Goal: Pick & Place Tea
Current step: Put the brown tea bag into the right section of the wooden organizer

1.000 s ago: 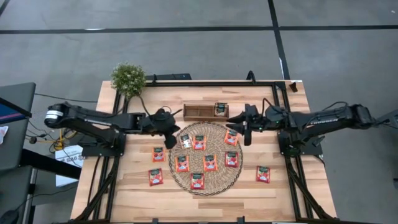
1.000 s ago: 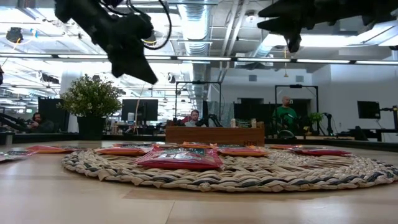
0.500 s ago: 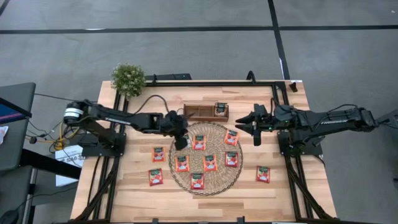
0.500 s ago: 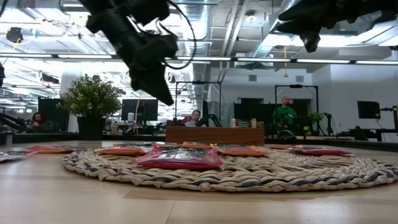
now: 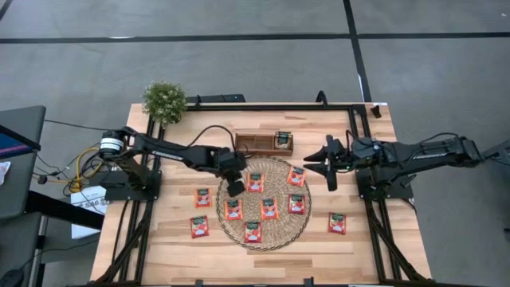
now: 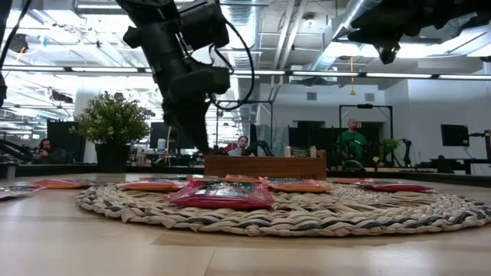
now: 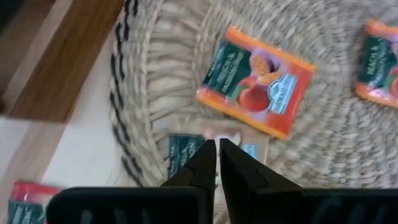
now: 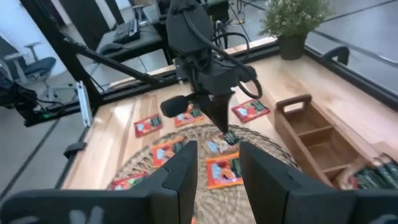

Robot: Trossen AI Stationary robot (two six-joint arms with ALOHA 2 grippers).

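My left arm stretches far across toward the middle, wrist bent down, and my left hand [image 7: 217,163] points steeply downward with its fingers pressed together. My right arm lies nearly level and raised, my right hand [image 8: 217,167] partly spread, holding nothing.

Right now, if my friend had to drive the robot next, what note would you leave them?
Left gripper: shut, empty, tips down over the pale sachet at the straw mat's edge.
Right gripper: part open, empty, hovering beside the mat.
Done: several sachets stand in the wooden tray.
Left: the red sachets on the mat and three on the table around it.
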